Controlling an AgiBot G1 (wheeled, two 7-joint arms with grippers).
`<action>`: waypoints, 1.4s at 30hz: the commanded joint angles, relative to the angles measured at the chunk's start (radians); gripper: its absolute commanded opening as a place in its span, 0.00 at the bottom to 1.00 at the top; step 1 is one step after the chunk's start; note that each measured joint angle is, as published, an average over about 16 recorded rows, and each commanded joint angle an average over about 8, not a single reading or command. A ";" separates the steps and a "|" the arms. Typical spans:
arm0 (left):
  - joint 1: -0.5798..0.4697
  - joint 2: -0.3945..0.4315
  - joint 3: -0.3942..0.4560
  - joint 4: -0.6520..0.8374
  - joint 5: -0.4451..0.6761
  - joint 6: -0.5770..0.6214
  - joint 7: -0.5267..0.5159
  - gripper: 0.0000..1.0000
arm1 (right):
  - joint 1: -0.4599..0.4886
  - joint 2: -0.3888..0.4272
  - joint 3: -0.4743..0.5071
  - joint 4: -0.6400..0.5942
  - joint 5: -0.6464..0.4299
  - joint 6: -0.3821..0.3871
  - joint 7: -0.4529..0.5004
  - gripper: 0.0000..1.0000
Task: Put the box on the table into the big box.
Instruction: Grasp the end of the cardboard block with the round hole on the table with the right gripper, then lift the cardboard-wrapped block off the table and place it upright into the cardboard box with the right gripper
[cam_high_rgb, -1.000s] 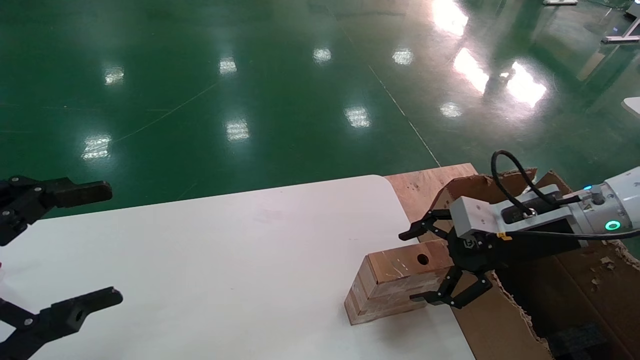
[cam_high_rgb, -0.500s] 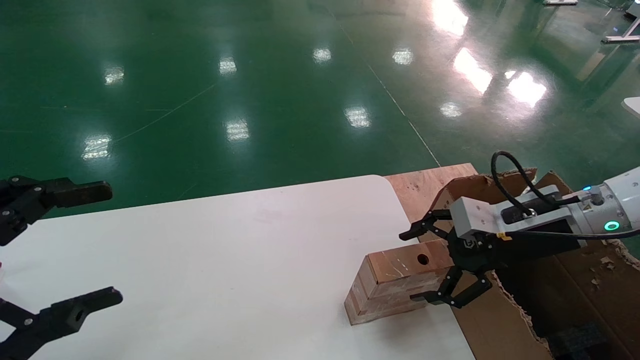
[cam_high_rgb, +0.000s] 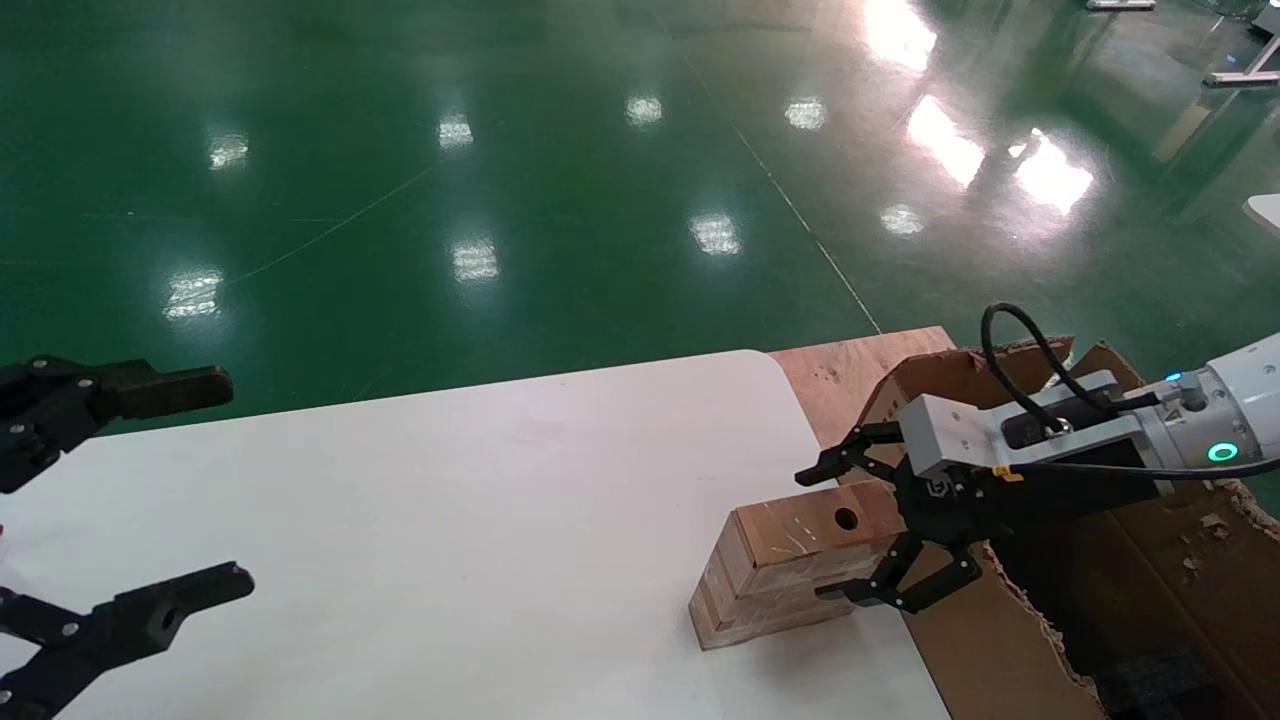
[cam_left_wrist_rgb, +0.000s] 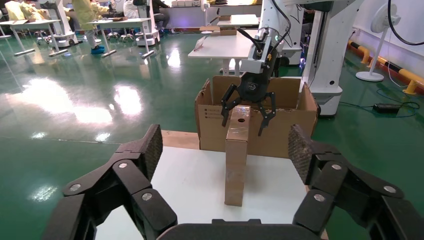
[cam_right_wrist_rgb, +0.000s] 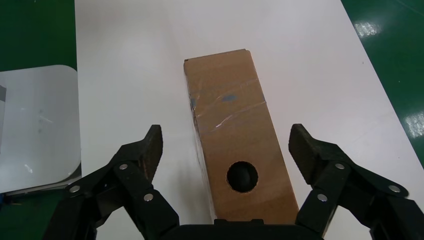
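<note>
- The box (cam_high_rgb: 790, 560) stands on edge on the table (cam_high_rgb: 450, 520), close to the table's right edge and just beside the big box (cam_high_rgb: 1100, 560); its upper face carries a round hole (cam_high_rgb: 846, 519).
- The right end of the box is hidden behind the right gripper (cam_high_rgb: 835, 530) in the head view, so contact there cannot be judged.
- The right gripper is spread wide around that end, one finger on each side; the right wrist view shows clear gaps between both fingers (cam_right_wrist_rgb: 150, 145) and the cardboard, so nothing is held.
- The big box is cut off by the frame at the lower right, and its inside is dark and hard to read.
- The left gripper (cam_high_rgb: 180, 490) hangs over the table's left side, well apart from the box, fingers spread wide and holding nothing; its arm is cut off at the frame edge.
- Against the earlier pictures, the box and right gripper sit almost as they did, while the left gripper's fingers have shifted slightly to the right.
- A plywood board (cam_high_rgb: 850, 365) lies beyond the table's rounded corner; bare tabletop stretches between the two grippers.
</note>
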 joint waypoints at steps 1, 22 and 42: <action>0.000 0.000 0.000 0.000 0.000 0.000 0.000 0.00 | -0.001 0.000 0.001 0.000 -0.001 0.000 0.000 0.00; 0.000 0.000 0.000 0.000 0.000 0.000 0.000 0.00 | 0.008 0.001 0.003 0.015 0.002 0.012 0.020 0.00; 0.000 0.000 0.000 0.000 0.000 0.000 0.000 0.00 | 0.442 0.265 0.122 0.445 0.041 0.268 0.618 0.00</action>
